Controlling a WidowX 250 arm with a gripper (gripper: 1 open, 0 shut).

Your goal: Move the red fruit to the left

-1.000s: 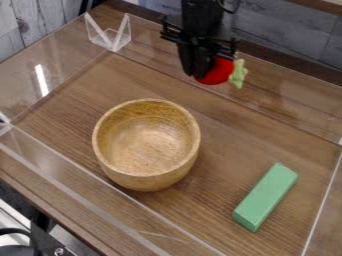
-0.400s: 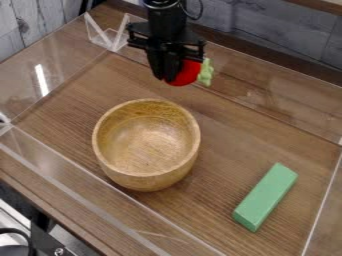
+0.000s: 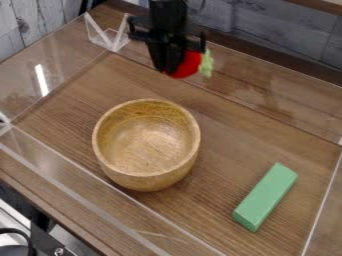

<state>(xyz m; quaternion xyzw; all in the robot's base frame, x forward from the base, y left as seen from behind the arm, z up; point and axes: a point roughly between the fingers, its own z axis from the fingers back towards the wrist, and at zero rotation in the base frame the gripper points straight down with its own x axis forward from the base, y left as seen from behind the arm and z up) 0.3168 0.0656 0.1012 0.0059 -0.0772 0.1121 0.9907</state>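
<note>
The red fruit point(image 3: 190, 65) is small, round and bright red, with its green leafy cap sticking out to the right. It hangs above the back of the wooden table, held between the black fingers of my gripper point(image 3: 174, 62), which points straight down and is shut on it. The fingers cover much of the fruit's left side. The fruit sits behind and above the wooden bowl point(image 3: 147, 143), clear of it.
A round wooden bowl stands mid-table. A green rectangular block point(image 3: 266, 196) lies at the front right. Clear plastic walls point(image 3: 40, 80) ring the table, with a clear bracket point(image 3: 107, 32) at the back left.
My gripper has carried the red fruit to the left along the back of the table and rolled slightly. Bowl and green block have not moved.
</note>
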